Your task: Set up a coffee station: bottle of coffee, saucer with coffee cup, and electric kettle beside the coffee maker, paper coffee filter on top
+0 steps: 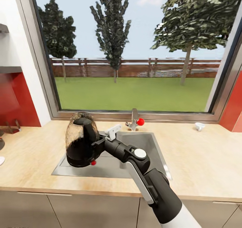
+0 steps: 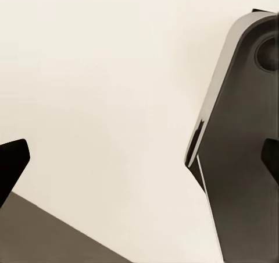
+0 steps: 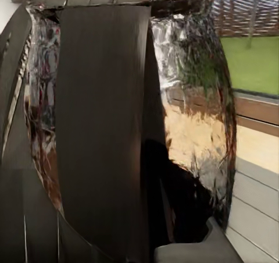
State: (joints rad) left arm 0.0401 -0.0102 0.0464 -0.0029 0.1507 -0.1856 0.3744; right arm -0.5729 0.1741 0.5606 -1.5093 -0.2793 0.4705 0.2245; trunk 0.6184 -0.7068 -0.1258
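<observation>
We see kitchen countertop (image 1: 201,167), light wood, under wide window (image 1: 134,53); red wall panels both sides; grey cabinet fronts below. Steel sink (image 1: 148,147) set mid-counter, one faucet (image 1: 134,120) with red knob. One electric kettle (image 1: 80,140) held upright above sink's left half, right gripper (image 1: 97,143) clenched on its black handle. One small white cup-like item (image 1: 199,126) far right by sill, too small to identify. Left gripper (image 2: 139,152): we see dark fingertips well apart, released. Objects at left counter edge cut off, unidentifiable.
</observation>
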